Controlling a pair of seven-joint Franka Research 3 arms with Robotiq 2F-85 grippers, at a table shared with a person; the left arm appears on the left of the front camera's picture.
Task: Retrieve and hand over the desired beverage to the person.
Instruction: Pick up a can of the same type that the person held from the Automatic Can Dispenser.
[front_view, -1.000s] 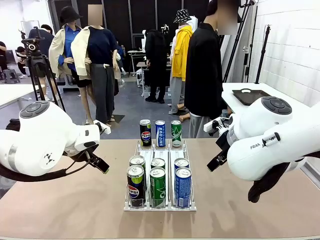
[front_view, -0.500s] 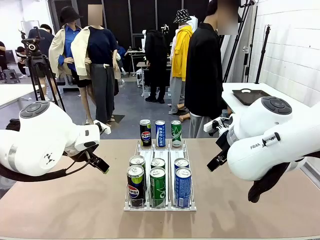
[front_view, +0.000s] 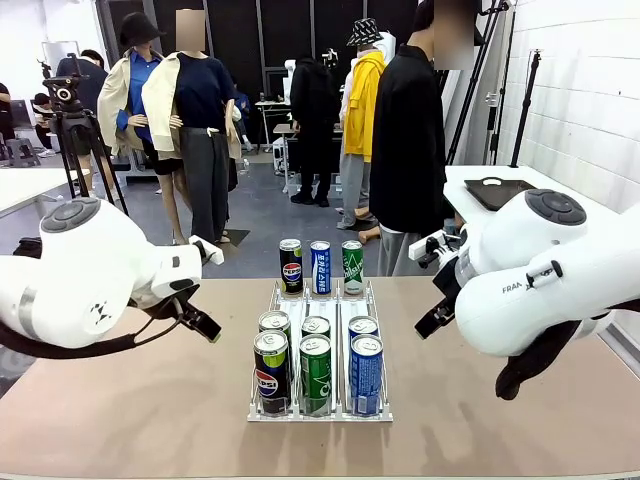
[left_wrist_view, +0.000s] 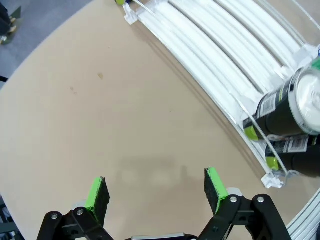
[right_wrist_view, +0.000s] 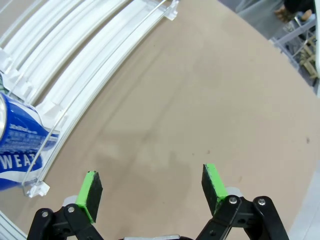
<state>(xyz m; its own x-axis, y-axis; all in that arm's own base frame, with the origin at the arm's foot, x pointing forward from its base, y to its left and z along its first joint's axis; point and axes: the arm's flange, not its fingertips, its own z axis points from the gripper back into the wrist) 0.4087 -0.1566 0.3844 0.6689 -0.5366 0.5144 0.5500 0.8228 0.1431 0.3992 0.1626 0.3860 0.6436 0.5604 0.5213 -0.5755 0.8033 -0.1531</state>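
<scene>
Pre-pick: left fingers (left_wrist_view: 98, 193) and right fingers (right_wrist_view: 212, 181), released and empty, flank the clear plastic can rack (front_view: 320, 415) at 9 and 3 o'clock. The next move likely needs the black-jacketed person (front_view: 405, 140) to signal a choice.

Lighting is bright and even, from overhead. The front view is sharp at the rack (front_view: 318, 414) and slightly softer in the room behind it. The table (front_view: 150, 420) to either side of the rack carries only weak, diffuse shadows. The cans (front_view: 315, 372) in the rack show mild glare on top. In the left wrist view, the rack rails bow strongly from lens distortion. One lid (left_wrist_view: 311, 95) at the rack's end is washed out white. A faint shadow lies on the table beside the rack. The right wrist view shows the same bowing and a similar faint shadow.
</scene>
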